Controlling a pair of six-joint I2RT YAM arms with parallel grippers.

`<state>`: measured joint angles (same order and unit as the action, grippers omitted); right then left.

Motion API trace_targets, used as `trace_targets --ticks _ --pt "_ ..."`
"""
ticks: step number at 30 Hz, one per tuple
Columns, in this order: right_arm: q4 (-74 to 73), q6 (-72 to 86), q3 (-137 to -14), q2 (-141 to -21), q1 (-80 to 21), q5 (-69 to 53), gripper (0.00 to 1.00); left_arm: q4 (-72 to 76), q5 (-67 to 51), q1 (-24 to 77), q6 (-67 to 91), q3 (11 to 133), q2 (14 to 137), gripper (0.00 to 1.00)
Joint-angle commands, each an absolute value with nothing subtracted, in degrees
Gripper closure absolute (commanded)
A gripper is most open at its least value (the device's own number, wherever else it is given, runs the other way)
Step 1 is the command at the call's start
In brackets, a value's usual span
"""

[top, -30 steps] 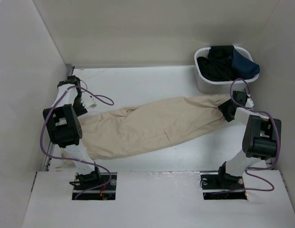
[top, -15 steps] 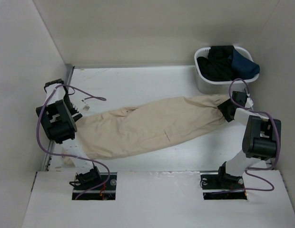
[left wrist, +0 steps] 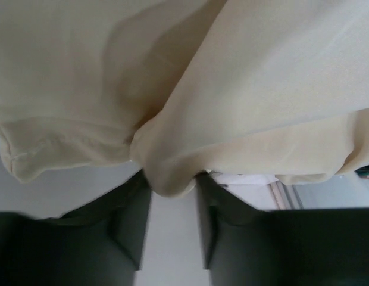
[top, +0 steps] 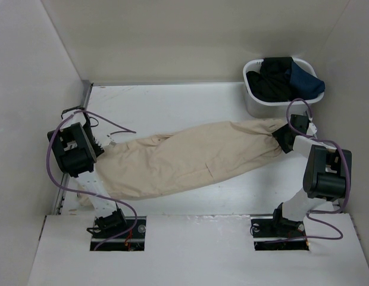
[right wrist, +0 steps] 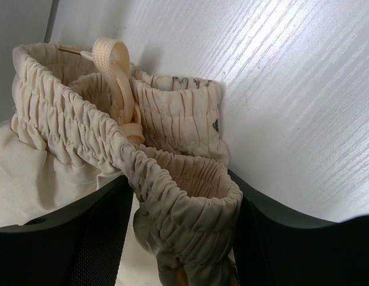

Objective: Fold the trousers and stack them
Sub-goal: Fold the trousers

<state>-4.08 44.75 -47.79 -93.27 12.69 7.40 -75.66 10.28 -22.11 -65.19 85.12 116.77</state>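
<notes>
**Top external.** Item: trousers (top: 190, 158), spread full length on the table (top: 172, 101), slanting from lower left up to right of centre. Waist toward the right edge of frame, leg ends toward the left. At the leg ends, left gripper (top: 103, 146), mostly hidden under its own arm. At the waist, right gripper (top: 281, 138), just below the basket (top: 251, 106) of dark garments. Step judged: both ends in grip, first fold not yet made. Next move likely calls for lifting one end and carrying it over onto the other, corners level so the halves meet square.

**Left wrist.** Jaws narrow, with a fold of cream cloth nipped between the fingertips (left wrist: 134, 220) at lower centre. Rest of the leg across the upper frame, hemmed edge at left.

**Right wrist.** Jaws fairly wide, clamped on the gathered waistband (right wrist: 184, 190) at lower centre. Drawstring (right wrist: 116, 59) looped at upper left, bare table at upper right.
</notes>
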Motion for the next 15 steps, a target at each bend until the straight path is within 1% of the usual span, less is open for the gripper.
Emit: trace_targets --ticks 1,2,3,6,8,10,12,15 --pt "-5.0 43.9 -47.8 -92.8 12.7 9.0 0.35 -81.4 11.2 -22.2 -64.5 84.9 118.0 0.82" --pt "-5.0 44.2 -47.8 -93.2 12.7 9.0 0.36 -81.6 11.4 -22.2 -63.8 85.4 118.3 0.91" --pt "-5.0 44.3 -47.8 -93.3 12.7 9.0 0.38 -81.1 11.6 -22.3 -63.5 86.0 118.4 0.95" --pt "-4.8 44.4 -47.6 -93.6 12.7 9.1 0.55 -75.0 12.7 -22.4 -62.1 90.4 116.7 1.0" --pt "-4.9 44.2 -47.6 -93.8 12.7 9.4 0.66 -69.7 16.5 -21.8 -62.5 91.7 113.4 1.0" --pt "-5.0 43.9 -47.6 -94.0 12.7 9.6 0.74 -67.3 20.3 -19.6 -65.8 90.4 109.6 1.0" --pt "-5.0 43.5 -47.6 -94.0 12.7 9.6 0.79 -66.0 23.2 -16.9 -69.6 87.7 105.3 1.0" --pt "-4.9 43.2 -47.5 -94.0 12.7 9.8 0.8 -67.6 26.4 -13.1 -72.7 84.9 101.3 0.99"
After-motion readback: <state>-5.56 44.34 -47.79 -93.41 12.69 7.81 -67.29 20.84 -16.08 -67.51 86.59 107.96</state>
